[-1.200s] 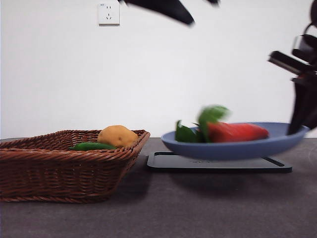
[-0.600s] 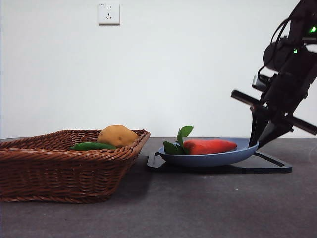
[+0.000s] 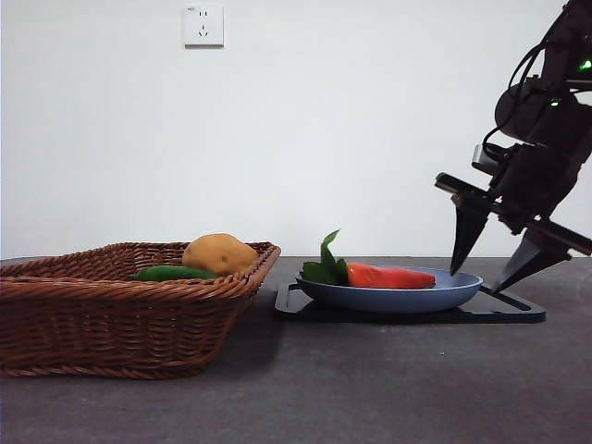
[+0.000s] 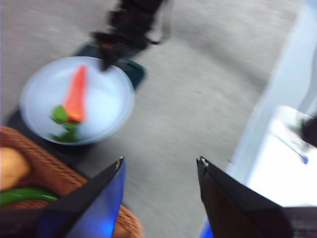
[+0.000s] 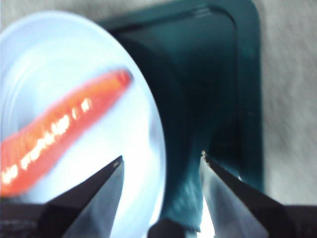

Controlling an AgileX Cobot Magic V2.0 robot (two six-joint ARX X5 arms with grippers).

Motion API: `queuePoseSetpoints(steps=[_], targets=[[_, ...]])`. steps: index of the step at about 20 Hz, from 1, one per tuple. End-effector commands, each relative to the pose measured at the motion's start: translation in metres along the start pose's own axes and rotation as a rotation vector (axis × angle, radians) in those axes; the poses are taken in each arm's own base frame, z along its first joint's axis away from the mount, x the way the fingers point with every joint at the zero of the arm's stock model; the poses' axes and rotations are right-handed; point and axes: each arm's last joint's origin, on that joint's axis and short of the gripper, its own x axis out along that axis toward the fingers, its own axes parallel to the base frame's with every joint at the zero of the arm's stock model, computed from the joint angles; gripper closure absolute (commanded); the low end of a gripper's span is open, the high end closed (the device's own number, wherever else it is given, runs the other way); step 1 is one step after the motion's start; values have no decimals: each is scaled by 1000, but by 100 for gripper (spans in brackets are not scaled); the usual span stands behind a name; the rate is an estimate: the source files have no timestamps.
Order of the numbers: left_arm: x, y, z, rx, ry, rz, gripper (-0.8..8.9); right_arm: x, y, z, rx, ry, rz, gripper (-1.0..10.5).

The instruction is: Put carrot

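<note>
The carrot (image 3: pixel 388 276) lies on its side in a blue plate (image 3: pixel 435 298), green leaves toward the basket; the plate rests on a black tray (image 3: pixel 518 310). My right gripper (image 3: pixel 477 279) hangs open just over the plate's right rim, touching nothing. In the right wrist view the carrot (image 5: pixel 59 144) lies across the pale plate (image 5: pixel 133 119), whose rim runs between the open right gripper (image 5: pixel 161 156). My left gripper (image 4: pixel 160 159) is open and empty, high above the table, looking down on the carrot (image 4: pixel 75 94) and the plate (image 4: pixel 109 114).
A brown wicker basket (image 3: pixel 111 319) stands at the left, holding a yellow-brown potato (image 3: pixel 218 252) and a dark green vegetable (image 3: pixel 171 273). A wall with a white socket (image 3: pixel 203 25) closes the back. The left wrist view shows the table's edge (image 4: pixel 267 114).
The plate with the carrot came down from the air onto the black tray. My right gripper let go of its rim and opened. The other arm left the top of the front view.
</note>
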Motion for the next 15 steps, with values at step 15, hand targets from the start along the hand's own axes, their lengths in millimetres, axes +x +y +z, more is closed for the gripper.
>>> queuePoseSetpoints(steps=[15], targets=[[18, 75, 25, -68, -193, 520, 807, -151, 66, -52, -321, -165, -61, 941]])
